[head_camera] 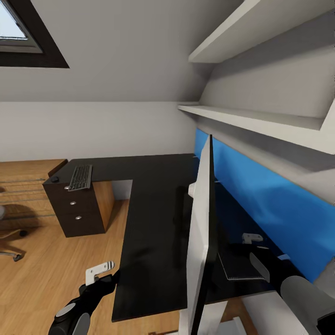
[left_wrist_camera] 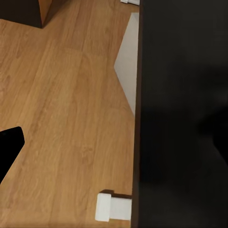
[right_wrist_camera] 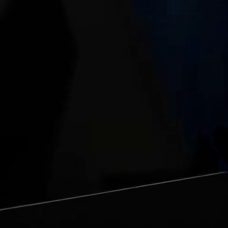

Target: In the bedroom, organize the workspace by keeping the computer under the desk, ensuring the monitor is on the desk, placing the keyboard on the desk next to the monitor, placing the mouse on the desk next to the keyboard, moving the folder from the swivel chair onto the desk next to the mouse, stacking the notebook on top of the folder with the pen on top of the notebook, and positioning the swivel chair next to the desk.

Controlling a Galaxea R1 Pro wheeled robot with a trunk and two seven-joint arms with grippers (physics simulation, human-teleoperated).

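The black desk runs along a blue back panel. On it stands the monitor, seen edge-on, white back towards me. The keyboard lies on a black drawer unit at the desk's far end, with the small dark mouse beside it. A thin dark rectangle, apparently the notebook, lies flat between monitor and panel. My right gripper hovers just above it. My left gripper hangs off the desk's near front edge, over the floor. Part of the swivel chair shows at the far left.
White wall shelves jut out above the desk's right side. In the left wrist view the desk edge crosses wood floor, with a white desk foot below it. A skylight sits top left.
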